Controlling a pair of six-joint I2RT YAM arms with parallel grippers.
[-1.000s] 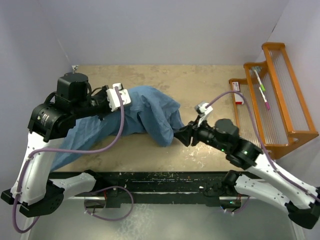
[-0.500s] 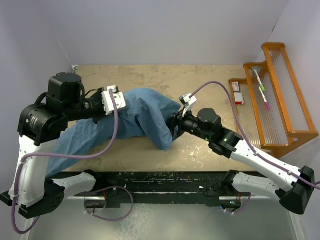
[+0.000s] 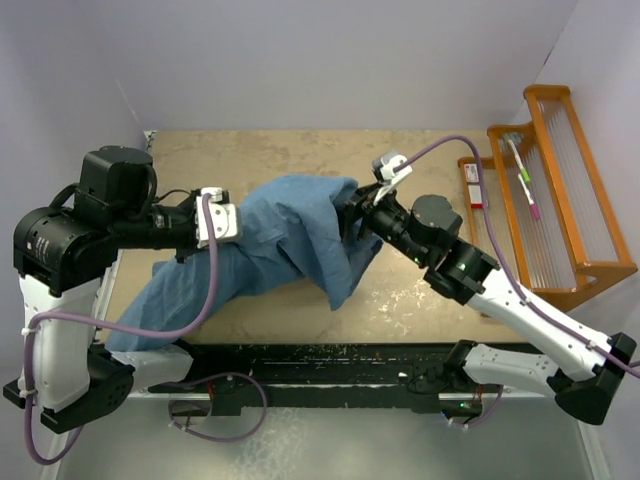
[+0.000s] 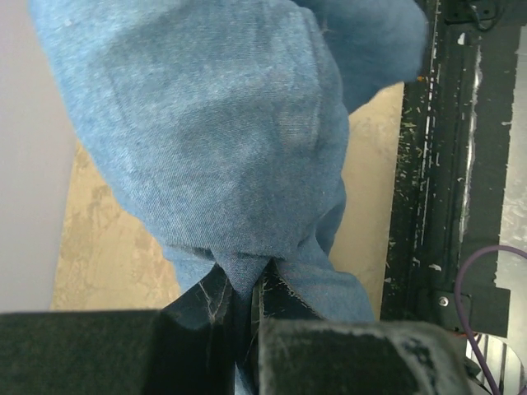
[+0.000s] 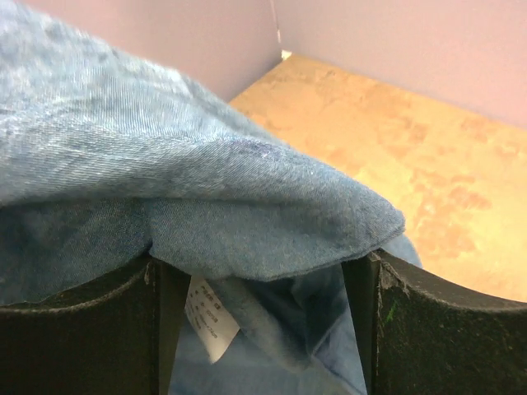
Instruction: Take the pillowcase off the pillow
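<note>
left gripper (image 4: pixel 247 284) clamped on pillowcase (image 3: pixel 290 225) | right gripper (image 5: pixel 268 276) wide, straddling its edge mid-frame, holding nothing | seat edge deep before closing

- I read this as a robotics lab test cell, going by what my cameras show.
- Two white-and-black robot arms, the left arm (image 3: pixel 60 240) and the right arm (image 3: pixel 520 305), are bolted to a black rail (image 3: pixel 330 365) along the near edge of the table (image 3: pixel 430 160).
- Purple cables (image 3: pixel 447 143) loop loose from the wrists.
- The table is a tan, mottled board, boxed in by plain pale panels (image 3: pixel 330 60) at the back and sides.
- An orange wooden rack (image 3: pixel 548 95) holding pens (image 3: pixel 525 180) stands on my right.
- A blue pillowcase (image 3: pixel 290 240) is held up above the board, a household thing at a bench.
</note>
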